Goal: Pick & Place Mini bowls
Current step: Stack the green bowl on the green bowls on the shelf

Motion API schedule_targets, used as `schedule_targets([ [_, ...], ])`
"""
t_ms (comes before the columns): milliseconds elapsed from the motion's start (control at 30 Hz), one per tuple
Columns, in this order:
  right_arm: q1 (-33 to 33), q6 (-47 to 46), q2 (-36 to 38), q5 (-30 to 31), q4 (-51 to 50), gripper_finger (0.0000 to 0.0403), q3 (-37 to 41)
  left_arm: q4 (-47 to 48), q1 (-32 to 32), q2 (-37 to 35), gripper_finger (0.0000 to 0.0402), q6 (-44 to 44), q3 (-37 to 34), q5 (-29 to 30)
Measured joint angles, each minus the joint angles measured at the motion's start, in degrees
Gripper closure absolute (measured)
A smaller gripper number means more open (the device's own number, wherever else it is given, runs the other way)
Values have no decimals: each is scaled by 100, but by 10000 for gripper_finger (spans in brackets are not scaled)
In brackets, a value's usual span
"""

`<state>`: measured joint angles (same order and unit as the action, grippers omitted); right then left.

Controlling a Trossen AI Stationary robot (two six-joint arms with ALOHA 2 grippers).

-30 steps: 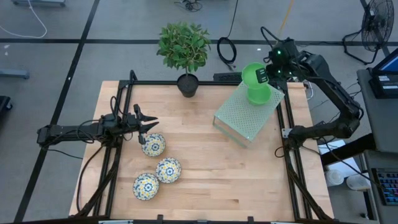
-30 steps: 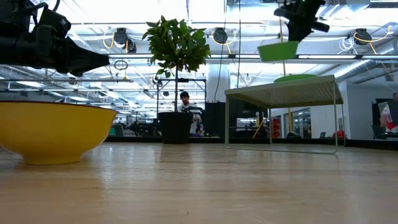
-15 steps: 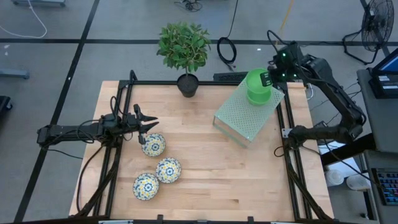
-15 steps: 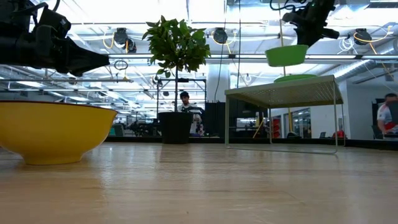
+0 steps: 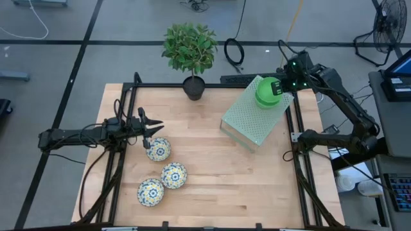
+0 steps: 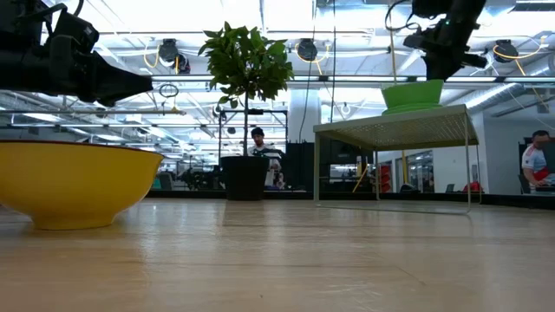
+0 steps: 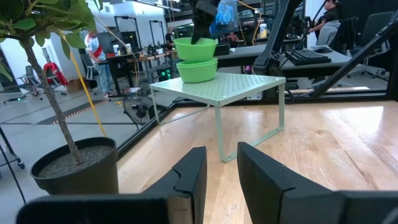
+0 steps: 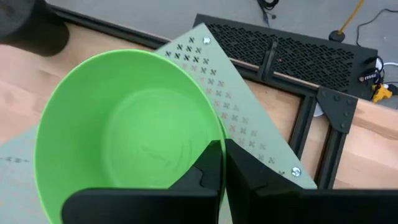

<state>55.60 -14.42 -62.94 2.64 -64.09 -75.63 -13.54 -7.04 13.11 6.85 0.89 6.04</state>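
Right gripper (image 5: 277,86) pinching the rim of a green bowl (image 5: 264,94) stacked on others atop the perforated rack (image 5: 247,122), black plant pot (image 5: 193,88) just beside it, three floral bowls (image 5: 158,149) near the spread-fingered left gripper (image 5: 153,128) on the tabletop (image 5: 212,167).

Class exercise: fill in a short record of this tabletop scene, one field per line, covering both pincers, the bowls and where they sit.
right pincer: shut on the rim of the top green bowl
green bowls: stacked on the perforated green stand
left pincer: open, above the table near a patterned bowl
patterned bowls: three on the wooden table
other: potted plant at the table's far edge
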Motion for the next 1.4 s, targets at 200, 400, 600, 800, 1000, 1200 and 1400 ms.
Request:
schedule_targets([
  [200, 101, 46, 0, -275, 124, 403, 163, 0, 0, 2, 309, -2, 0, 0],
  [400, 104, 47, 0, -274, 190, 403, 340, 0, 0, 1, 309, 0, 0, 0],
  [600, 102, 55, 0, -274, 406, 403, 620, 0, 1, 2, 309, 0, 0, 0],
  [800, 102, 75, 0, -274, 567, 403, 803, 0, 2, 1, 309, 0, 0, 0],
  [1000, 102, 75, 0, -274, 563, 403, 859, 0, 2, 0, 309, 0, 0, 0],
  [1200, 102, 77, 0, -253, 562, 403, 859, 0, 0, 2, 309, -1, 0, 0],
  [1400, 102, 77, 0, -242, 561, 403, 859, 0, 2, 2, 309, 0, 0, 0],
])
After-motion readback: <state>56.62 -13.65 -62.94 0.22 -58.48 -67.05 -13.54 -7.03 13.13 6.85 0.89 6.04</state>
